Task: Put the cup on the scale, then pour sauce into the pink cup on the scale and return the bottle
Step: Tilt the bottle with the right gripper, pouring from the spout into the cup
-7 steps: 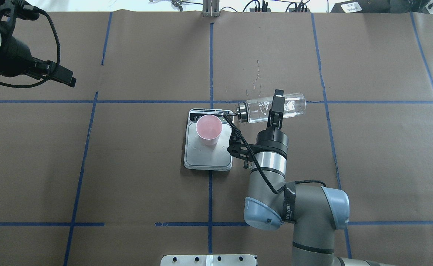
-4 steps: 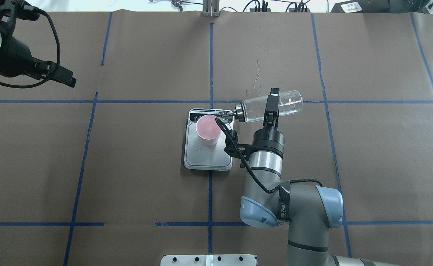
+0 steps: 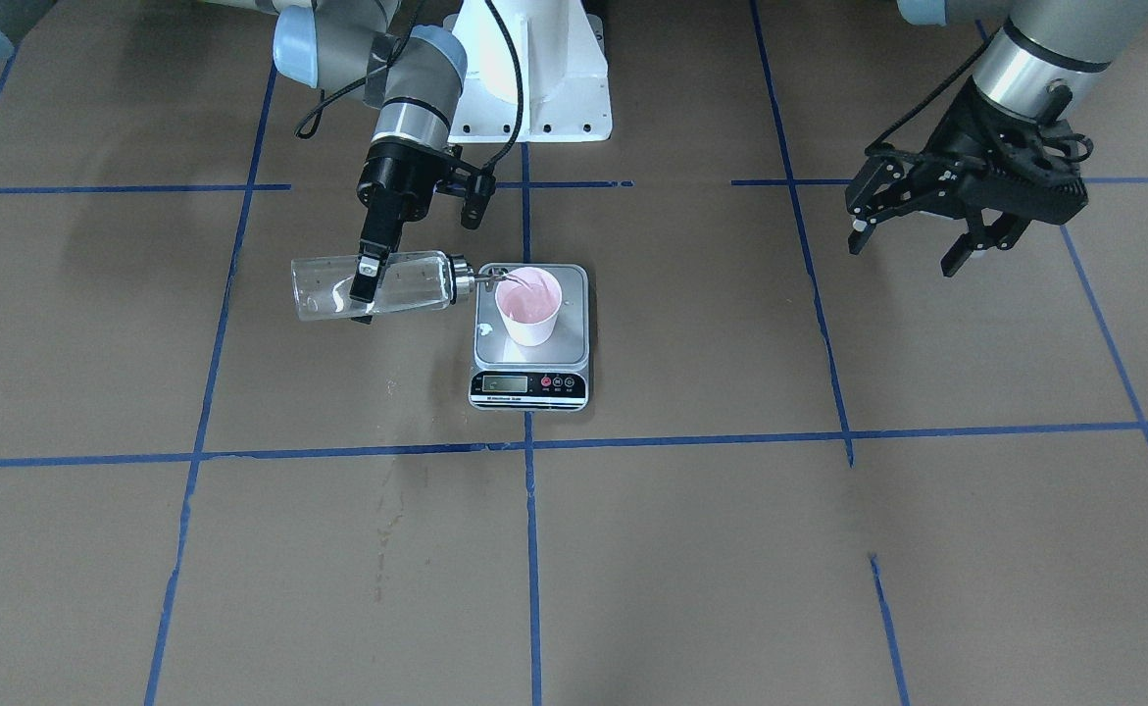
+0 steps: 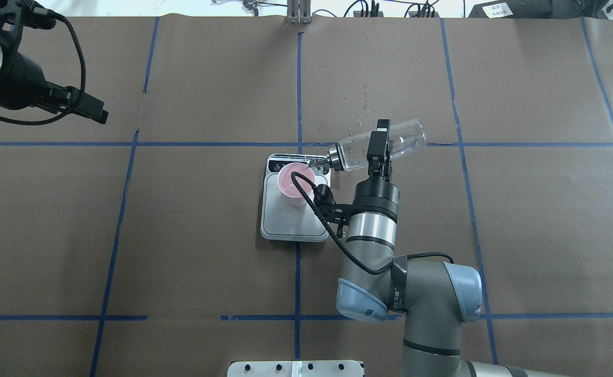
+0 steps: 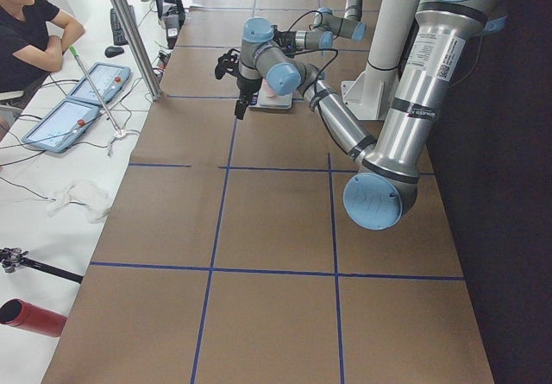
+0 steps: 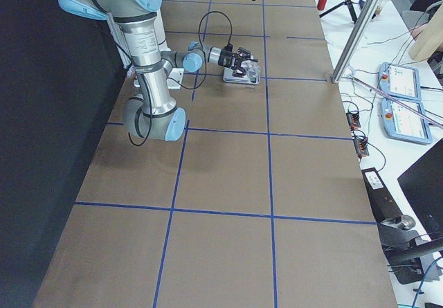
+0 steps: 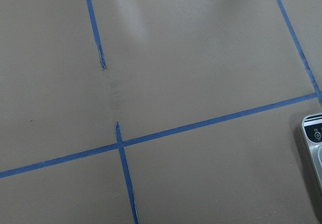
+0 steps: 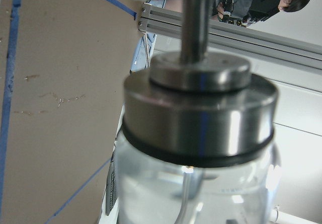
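Note:
The pink cup [image 3: 529, 306] stands upright on the scale [image 3: 530, 387], toward the display end of its platform. It also shows in the overhead view [image 4: 291, 183] on the scale [image 4: 293, 222]. My right gripper [image 4: 379, 141] is shut on the clear glass bottle [image 4: 408, 137] and holds it nearly on its side. The silver spout [image 4: 314, 163] reaches over the cup's rim. In the front view the bottle [image 3: 407, 279] lies level with the cup's top. The right wrist view shows the bottle's cap [image 8: 198, 118] close up. My left gripper [image 3: 905, 250] hangs open and empty, far off to the side.
Brown paper with blue tape lines [image 4: 299, 94] covers the table. Dried droplet marks [image 4: 364, 112] lie beyond the bottle. The white robot base [image 3: 529, 69] stands behind the scale. A cable [image 4: 316, 209] loops over my right wrist. An operator [image 5: 26, 30] sits past the table.
My right gripper has moved left and tipped the bottle further. The spout went from beside the cup to over its rim. The left arm has not moved.

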Robot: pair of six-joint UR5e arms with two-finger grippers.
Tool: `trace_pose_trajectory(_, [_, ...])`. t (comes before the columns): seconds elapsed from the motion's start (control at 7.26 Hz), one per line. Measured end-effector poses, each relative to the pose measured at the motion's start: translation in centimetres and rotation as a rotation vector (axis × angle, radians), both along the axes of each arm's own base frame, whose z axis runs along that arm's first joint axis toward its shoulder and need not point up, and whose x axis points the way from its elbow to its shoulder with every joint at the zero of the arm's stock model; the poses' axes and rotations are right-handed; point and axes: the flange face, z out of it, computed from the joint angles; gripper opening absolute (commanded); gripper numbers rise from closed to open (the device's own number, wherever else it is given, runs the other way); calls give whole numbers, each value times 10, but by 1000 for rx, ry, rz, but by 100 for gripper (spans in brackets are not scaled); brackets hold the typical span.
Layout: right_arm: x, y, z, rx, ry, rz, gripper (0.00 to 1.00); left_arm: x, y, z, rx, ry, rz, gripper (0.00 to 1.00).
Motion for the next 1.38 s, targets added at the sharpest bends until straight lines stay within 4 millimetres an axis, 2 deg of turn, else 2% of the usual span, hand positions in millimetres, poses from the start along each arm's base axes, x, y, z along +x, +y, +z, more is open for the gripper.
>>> trace_pose_trajectory(0.55, [-1, -1, -9, 15, 54, -3, 0, 1, -1, 1, -5, 0, -1, 100])
trace_pose_trajectory(1.38, [0, -1, -11, 18, 50, -2, 0, 1, 0, 1, -6, 0, -1, 100])
